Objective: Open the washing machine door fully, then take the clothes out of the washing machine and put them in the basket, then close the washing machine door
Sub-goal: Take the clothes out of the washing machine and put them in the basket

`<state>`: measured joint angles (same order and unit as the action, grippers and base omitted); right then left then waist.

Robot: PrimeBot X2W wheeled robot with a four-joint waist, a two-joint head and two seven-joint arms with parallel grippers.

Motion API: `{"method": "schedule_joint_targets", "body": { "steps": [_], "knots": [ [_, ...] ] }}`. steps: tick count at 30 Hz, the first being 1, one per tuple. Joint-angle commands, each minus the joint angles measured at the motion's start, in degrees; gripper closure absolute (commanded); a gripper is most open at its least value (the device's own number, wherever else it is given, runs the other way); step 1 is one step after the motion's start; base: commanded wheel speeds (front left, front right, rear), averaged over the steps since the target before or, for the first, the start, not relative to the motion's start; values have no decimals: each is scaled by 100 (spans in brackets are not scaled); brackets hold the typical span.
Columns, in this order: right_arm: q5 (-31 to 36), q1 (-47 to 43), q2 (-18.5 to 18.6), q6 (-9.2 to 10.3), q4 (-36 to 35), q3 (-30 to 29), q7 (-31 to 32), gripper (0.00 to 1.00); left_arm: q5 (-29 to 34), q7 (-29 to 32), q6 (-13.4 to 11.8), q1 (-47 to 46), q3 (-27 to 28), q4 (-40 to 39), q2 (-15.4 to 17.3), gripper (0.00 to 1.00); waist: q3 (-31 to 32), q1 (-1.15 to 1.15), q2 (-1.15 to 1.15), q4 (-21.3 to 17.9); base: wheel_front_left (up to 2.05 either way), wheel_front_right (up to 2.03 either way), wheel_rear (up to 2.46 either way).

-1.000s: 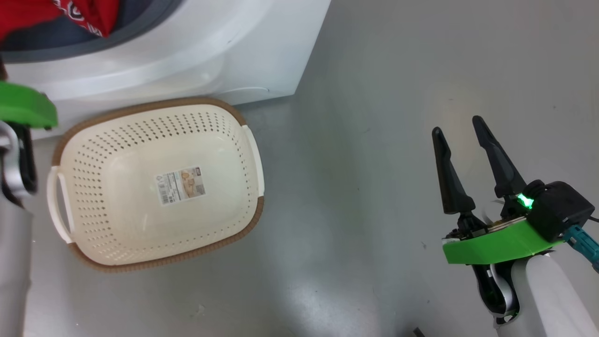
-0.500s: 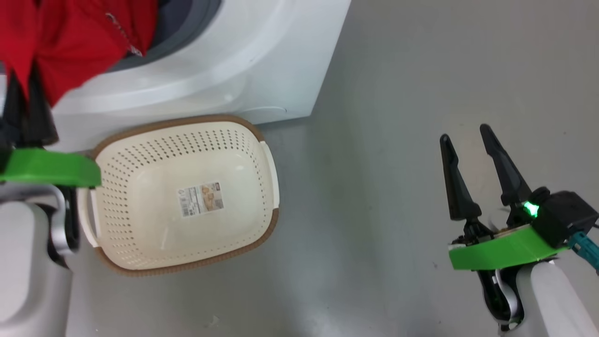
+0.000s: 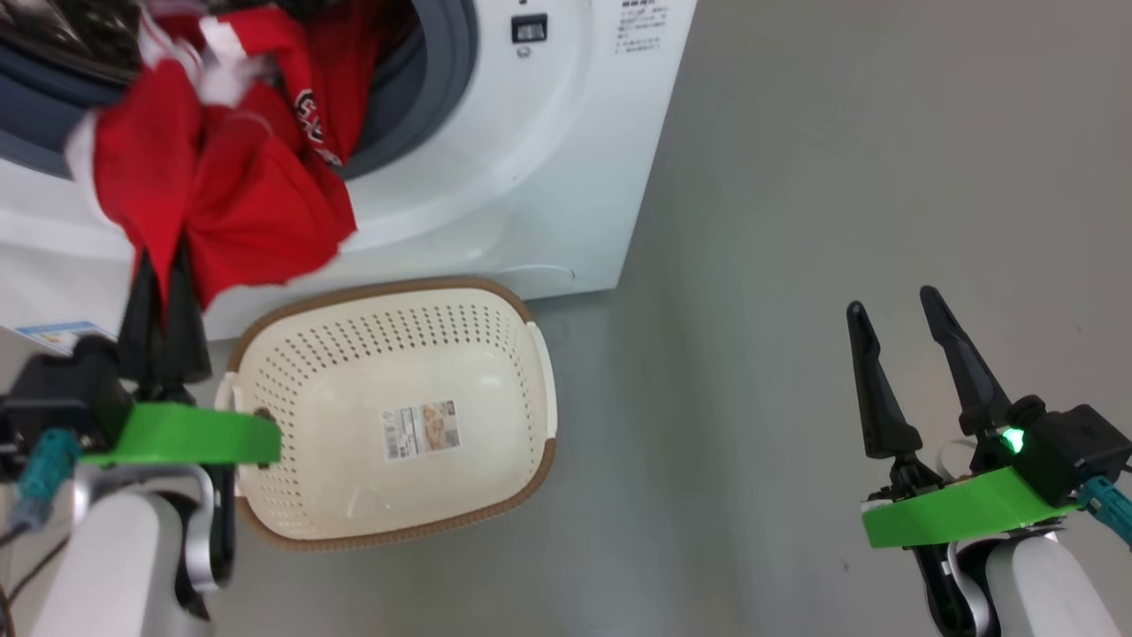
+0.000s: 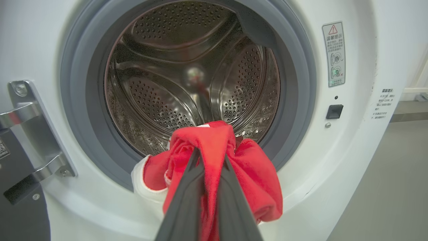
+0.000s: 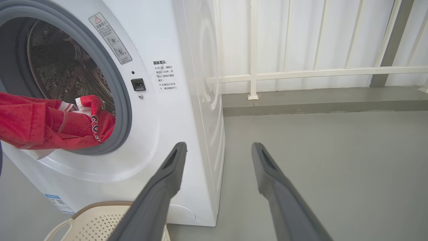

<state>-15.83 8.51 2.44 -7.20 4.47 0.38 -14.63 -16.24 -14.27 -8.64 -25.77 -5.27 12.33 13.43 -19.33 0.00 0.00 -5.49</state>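
The washing machine [image 3: 548,177] stands open, with its steel drum [image 4: 187,73] bare but for red clothes at its mouth. Bright red clothes [image 3: 230,203] hang out over the grey gasket, and my left gripper [image 3: 165,292] is shut on them from below. In the left wrist view the gripper [image 4: 211,155] pinches a fold of the red clothes [image 4: 254,177] in front of the drum mouth. The cream basket [image 3: 389,287] sits on the floor just below the machine's front, beside my left wrist. My right gripper [image 3: 891,301] hangs open and holds nothing, far to the right over bare floor. A hinge and dark edge of the washing machine door [image 4: 20,187] show at the left.
Grey floor [image 3: 752,354] stretches to the right of the machine. A white railing and wall [image 5: 301,72] stand behind it. In the right wrist view my open right gripper [image 5: 218,145] points past the machine's corner, with the basket [image 5: 97,217] low at the left.
The head camera has shifted, showing more of the machine's front. My left gripper has drawn back from the drum toward me, pulling the red clothes out over the rim. The right gripper stays open.
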Motion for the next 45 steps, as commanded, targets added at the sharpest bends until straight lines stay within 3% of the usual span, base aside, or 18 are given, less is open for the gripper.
{"method": "schedule_joint_targets", "body": {
  "steps": [1,14,33,37,45],
  "knots": [
    [65,-64,43,-29,-148,80,-37,0,-25,-2,-74,103,167,-270,159,100,180,0,0,93,0,0,0],
    [23,-118,43,-29,-184,-17,-37,0,17,330,-334,745,-12,-1546,38,100,343,0,0,206,0,0,0],
    [70,-205,43,-29,-262,-129,-37,0,34,474,-483,1102,-250,-2204,-81,100,445,0,0,278,0,0,0],
    [52,-182,43,-29,-271,-84,-37,0,-31,516,-447,1102,-301,-2016,-105,100,370,0,0,257,0,0,0],
    [34,-58,43,-29,-263,-31,-37,0,-312,316,-262,796,-359,-912,-318,100,57,0,0,185,0,0,0]
  ]
}}
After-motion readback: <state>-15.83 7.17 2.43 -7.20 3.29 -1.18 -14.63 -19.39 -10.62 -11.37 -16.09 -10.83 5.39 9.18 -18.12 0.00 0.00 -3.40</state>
